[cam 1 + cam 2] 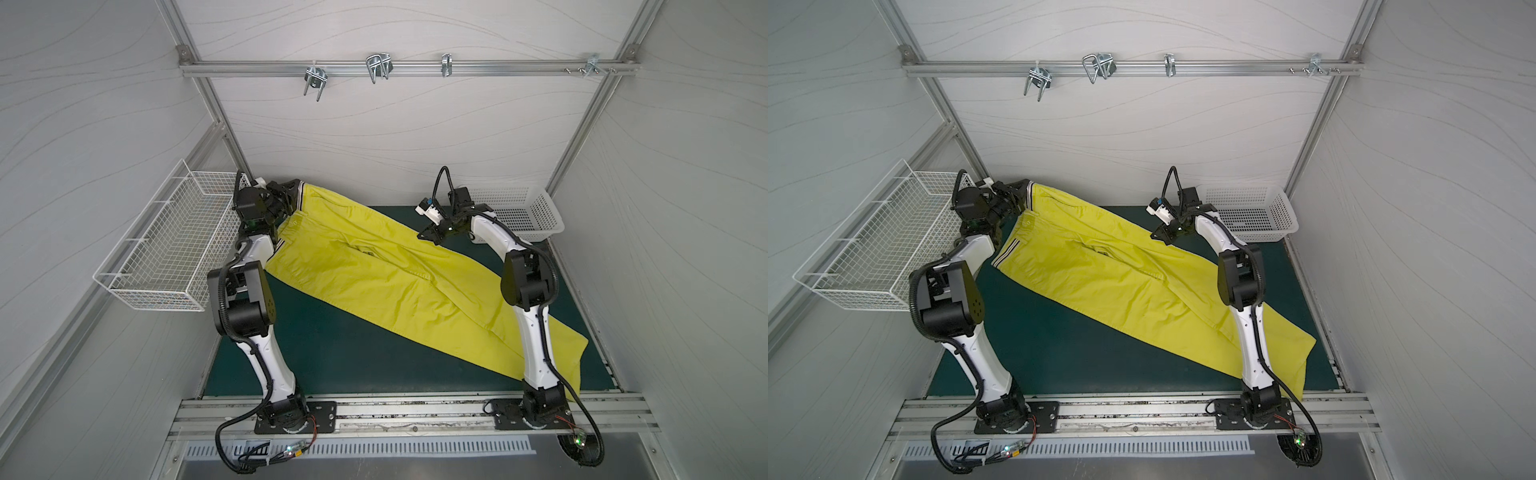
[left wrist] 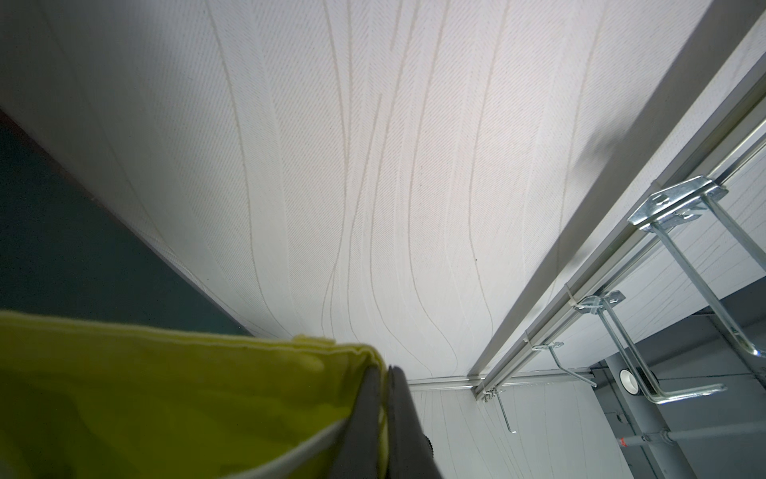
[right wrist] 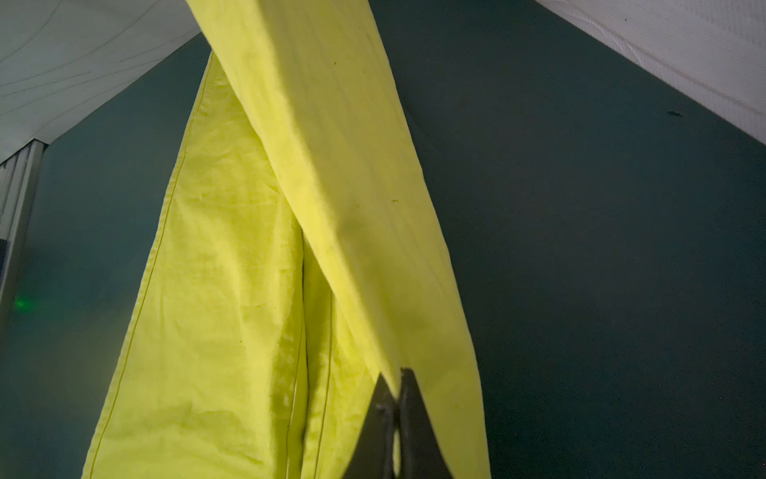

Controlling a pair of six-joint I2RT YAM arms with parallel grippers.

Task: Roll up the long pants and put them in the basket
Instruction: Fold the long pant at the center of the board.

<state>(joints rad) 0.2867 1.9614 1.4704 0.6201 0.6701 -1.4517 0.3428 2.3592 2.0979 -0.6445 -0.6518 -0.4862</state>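
Both pairs of jaws grip the long pants [image 1: 374,274] — striped waistband [image 1: 296,194], leg edge.

long pants [image 1: 374,282] hem partly behind right arm [image 1: 535,343]

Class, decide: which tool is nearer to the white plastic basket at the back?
Right. The right tool, shut on the long pants, sits beside the plastic basket without touching; the left tool grips the waistband at the opposite side.
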